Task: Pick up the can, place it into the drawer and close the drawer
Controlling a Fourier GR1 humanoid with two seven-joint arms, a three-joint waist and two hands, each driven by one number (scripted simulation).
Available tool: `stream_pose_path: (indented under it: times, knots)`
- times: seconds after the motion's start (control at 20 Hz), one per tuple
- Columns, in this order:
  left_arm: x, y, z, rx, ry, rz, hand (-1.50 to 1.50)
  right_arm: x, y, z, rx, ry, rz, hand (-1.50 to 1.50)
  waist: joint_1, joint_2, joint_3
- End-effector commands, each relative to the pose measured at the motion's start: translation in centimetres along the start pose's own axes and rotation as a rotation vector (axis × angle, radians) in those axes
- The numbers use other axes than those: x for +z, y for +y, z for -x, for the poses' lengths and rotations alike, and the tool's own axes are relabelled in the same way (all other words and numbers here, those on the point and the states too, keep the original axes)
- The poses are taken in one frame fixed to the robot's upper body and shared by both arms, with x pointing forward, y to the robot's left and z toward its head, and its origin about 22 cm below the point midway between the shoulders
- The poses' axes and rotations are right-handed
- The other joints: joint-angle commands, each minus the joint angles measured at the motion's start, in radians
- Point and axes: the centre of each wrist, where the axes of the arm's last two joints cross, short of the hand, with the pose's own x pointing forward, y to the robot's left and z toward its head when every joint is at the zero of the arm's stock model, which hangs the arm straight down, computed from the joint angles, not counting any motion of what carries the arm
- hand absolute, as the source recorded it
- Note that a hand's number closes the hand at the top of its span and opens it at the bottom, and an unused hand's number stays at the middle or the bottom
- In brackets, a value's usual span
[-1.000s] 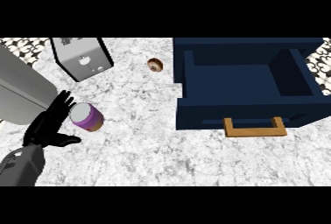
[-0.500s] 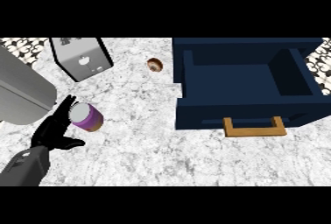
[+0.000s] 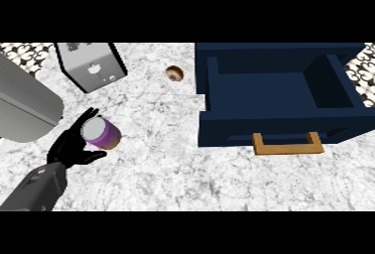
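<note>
The can (image 3: 101, 133), purple with a pale lid, is at the left of the marble counter and leans slightly. My left hand (image 3: 70, 148) comes in from the lower left and is open round its left side, fingers behind it and thumb below it. The navy drawer (image 3: 219, 130) stands pulled open at the right, its inside empty, with a wooden handle (image 3: 288, 145) on its front. The drawer is well to the right of the can. My right hand shows nowhere.
A grey toaster (image 3: 90, 66) stands at the back left. A large grey rounded object (image 3: 22, 106) fills the left edge just beside my hand. A small brown doughnut-like item (image 3: 174, 73) lies near the drawer's back left corner.
My left hand has slid in against the can and its fingers and thumb are still outstretched on either side of it. The can has stayed almost where it was.
</note>
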Motion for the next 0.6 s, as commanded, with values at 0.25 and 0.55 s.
stream_pose_path:
  times: [0.25, 0.55]
  knots:
    - [-3.1, -3.1, -1.1, 0.078, -0.001, 0.138, 1.5, -1.3, 0.5, 0.9, -0.016, 0.005, -0.011, -1.5, 0.004, 0.0, 0.001]
    - [-4.3, -3.1, -3.3, 0.105, -0.051, 0.25, 1.5, 0.6, 0.3, -1.2, 0.006, 0.007, -0.005, -1.5, 0.001, -0.003, 0.001]
